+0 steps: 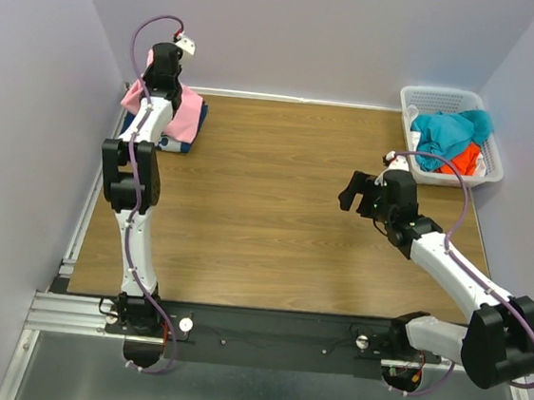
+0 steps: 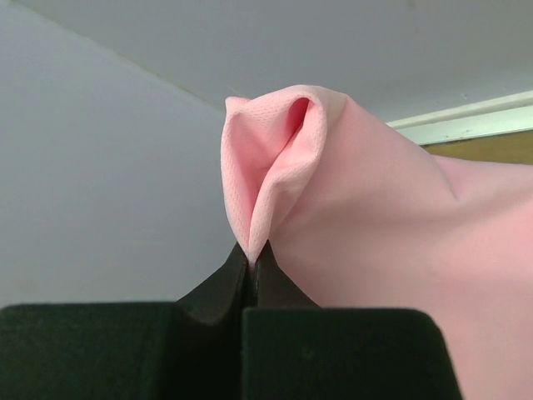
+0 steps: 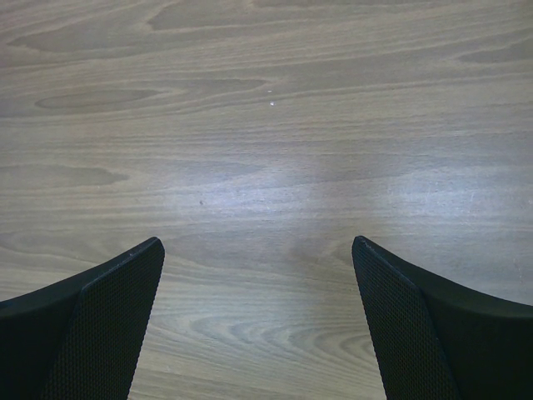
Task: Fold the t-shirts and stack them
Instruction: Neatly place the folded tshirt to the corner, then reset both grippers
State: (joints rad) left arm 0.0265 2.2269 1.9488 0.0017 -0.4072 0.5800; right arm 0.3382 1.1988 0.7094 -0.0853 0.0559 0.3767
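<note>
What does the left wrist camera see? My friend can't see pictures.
The left gripper is pinched shut on a fold of the pink t-shirt, which puffs up and drapes rightward. Behind are a pale wall and a sliver of wooden table.

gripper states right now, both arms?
Left gripper: closed, pinching a fold of the pink t-shirt.
Right gripper: open, holding nothing, over the table.

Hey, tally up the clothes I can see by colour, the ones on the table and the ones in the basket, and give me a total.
pink t-shirt: 1
navy t-shirt: 1
teal cloth, in the basket: 1, as far as shows
orange cloth, in the basket: 1
white cloth, in the basket: 1, as far as shows
Total: at least 5
</note>
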